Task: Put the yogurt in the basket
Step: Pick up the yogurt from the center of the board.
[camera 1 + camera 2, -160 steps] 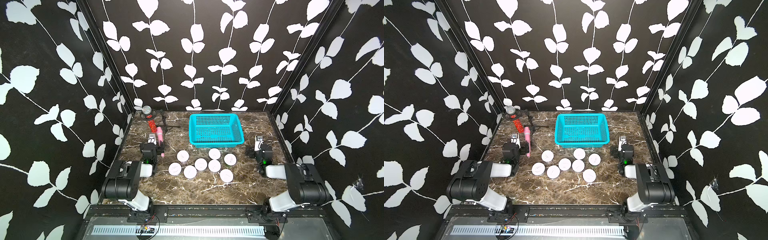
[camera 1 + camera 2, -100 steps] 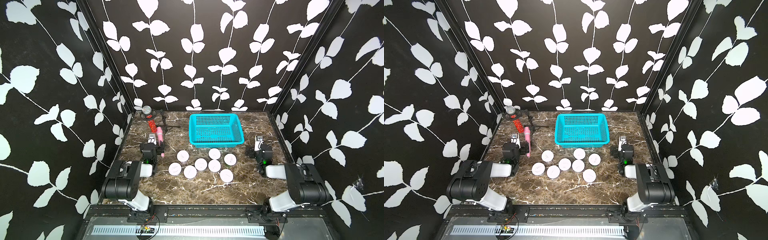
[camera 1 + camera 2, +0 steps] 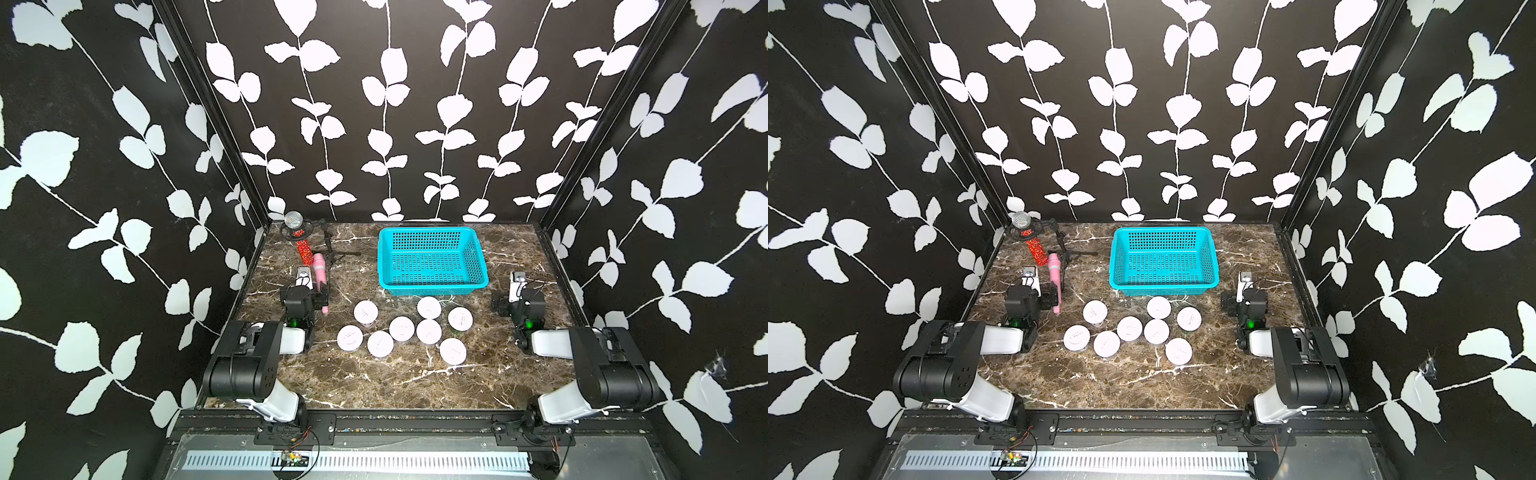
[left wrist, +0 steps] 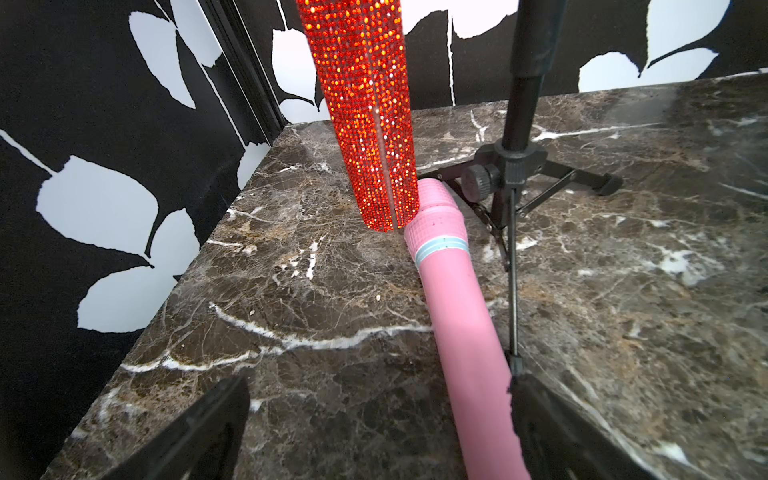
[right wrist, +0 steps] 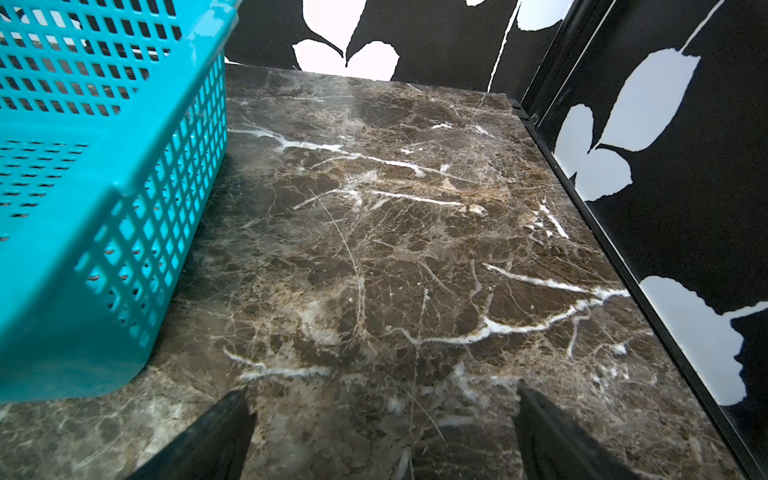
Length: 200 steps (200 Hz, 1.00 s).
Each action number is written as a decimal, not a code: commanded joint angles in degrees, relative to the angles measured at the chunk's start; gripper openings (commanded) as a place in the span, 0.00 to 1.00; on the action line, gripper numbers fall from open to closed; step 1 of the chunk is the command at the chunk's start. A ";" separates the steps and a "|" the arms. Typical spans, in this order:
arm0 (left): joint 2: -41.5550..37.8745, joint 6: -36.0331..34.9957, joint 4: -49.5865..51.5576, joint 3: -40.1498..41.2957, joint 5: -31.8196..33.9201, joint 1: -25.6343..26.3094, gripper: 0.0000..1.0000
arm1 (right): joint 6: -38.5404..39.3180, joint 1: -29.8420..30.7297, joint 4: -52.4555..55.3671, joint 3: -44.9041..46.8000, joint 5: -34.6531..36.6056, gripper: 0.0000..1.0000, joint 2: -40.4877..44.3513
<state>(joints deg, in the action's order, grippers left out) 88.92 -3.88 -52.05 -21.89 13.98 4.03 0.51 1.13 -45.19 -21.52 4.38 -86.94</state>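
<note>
Several yogurt cups [image 3: 401, 328] [image 3: 1129, 328] with flat white lids stand clustered on the marble table, in front of the turquoise basket [image 3: 432, 286] [image 3: 1163, 287], which has nothing in it. My left gripper [image 3: 306, 291] [image 4: 378, 386] rests low at the table's left, open, away from the cups. A pink bottle [image 4: 457, 316] lies between its jaws, close beside one finger, and is not gripped. My right gripper [image 3: 517, 297] [image 5: 382, 399] rests low at the right, open over bare marble, with the basket's side wall [image 5: 158, 208] next to it. No cups show in either wrist view.
A red sequined microphone [image 3: 303, 249] [image 4: 370, 104] hangs on a black tripod stand [image 4: 511, 166] at the back left, just beyond the pink bottle [image 3: 320, 274]. Patterned walls close the table on three sides.
</note>
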 commanded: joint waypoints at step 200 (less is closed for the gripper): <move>-31.81 24.18 69.56 -18.82 -17.21 7.68 0.97 | -14.68 7.54 59.84 -20.80 -8.93 0.99 24.84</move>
<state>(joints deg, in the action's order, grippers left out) 58.33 18.70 7.75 -37.28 3.40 7.22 -12.58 5.69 7.68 -38.04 -2.68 -62.54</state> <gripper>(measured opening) 0.975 0.993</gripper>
